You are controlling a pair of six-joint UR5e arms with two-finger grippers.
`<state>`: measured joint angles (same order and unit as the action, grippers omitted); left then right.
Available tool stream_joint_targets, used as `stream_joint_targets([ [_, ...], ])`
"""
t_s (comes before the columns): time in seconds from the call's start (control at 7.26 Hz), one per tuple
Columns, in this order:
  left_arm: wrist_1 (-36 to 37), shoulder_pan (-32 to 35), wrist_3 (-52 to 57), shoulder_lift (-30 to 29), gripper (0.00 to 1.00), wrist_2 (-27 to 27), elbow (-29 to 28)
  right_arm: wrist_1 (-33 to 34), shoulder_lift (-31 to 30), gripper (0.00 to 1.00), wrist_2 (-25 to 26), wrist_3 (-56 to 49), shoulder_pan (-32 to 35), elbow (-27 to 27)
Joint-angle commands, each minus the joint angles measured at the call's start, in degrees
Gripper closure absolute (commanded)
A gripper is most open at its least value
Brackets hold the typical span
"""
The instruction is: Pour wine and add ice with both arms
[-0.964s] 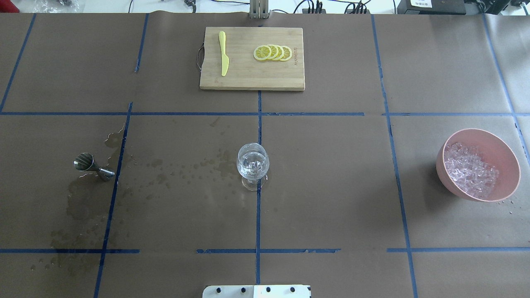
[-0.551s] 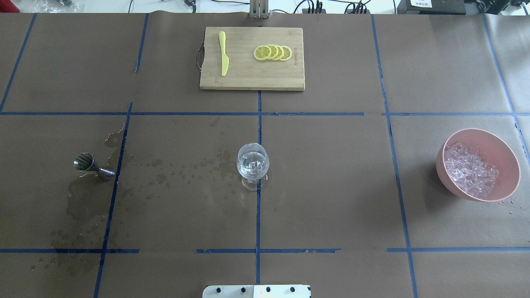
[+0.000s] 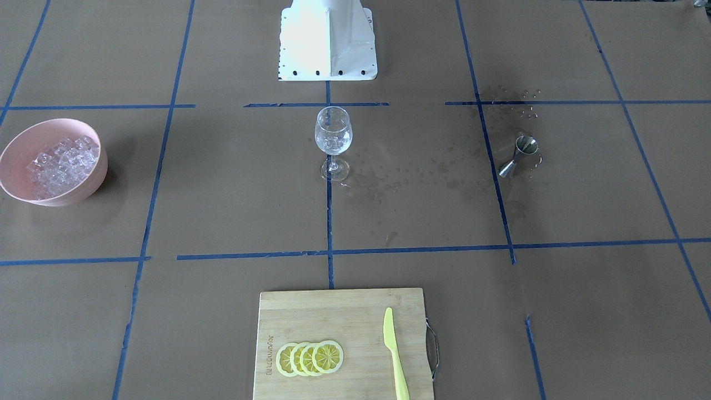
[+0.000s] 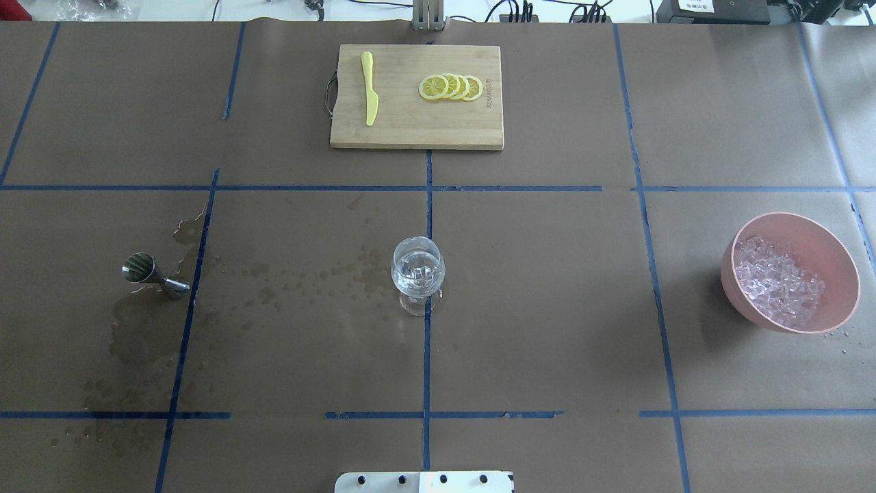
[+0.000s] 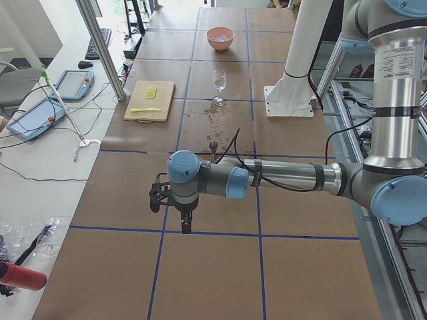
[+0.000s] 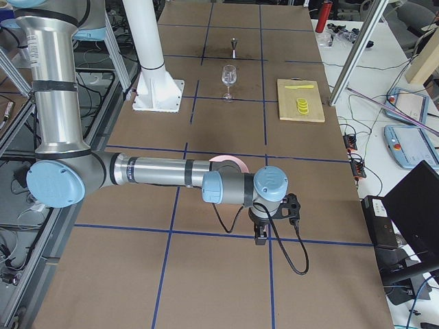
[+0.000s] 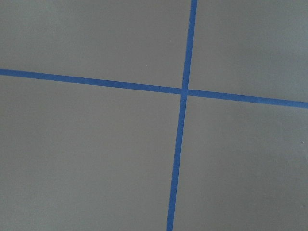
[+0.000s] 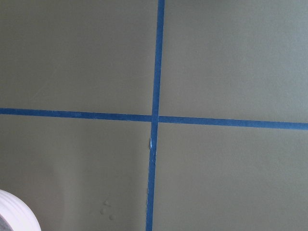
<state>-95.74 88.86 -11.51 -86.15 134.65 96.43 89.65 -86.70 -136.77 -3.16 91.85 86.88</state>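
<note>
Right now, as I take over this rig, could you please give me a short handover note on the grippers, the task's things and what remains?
Left gripper: points down over the table's left end, far from everything; I cannot tell whether it is open or shut.
Right gripper: the same at the right end, just beyond the pink bowl.
Wine glass: upright at table centre, apparently holding clear liquid and a few cubes.
Ice: a heap is in the bowl.
Jigger: upright on the left, among wet stains.
Done, it seems: pouring and icing.
Left: probably only checking the glass.
</note>
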Motion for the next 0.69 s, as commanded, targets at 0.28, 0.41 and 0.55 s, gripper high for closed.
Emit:
stream_joint_targets([
  [0.28,-1.64,0.0,0.17,-0.33,0.0,-0.09,-0.19,0.0,0.04,0.0,-0.16,0.0,0.0,0.04],
  [0.41,-1.64,0.0,0.17,-0.77,0.0,-0.09,-0.19,0.0,0.04,0.0,-0.16,0.0,0.0,0.04],
  [0.55,-1.64,0.0,0.17,-1.04,0.0,-0.18,-0.63,0.0,0.04,0.0,-0.16,0.0,0.0,0.04],
])
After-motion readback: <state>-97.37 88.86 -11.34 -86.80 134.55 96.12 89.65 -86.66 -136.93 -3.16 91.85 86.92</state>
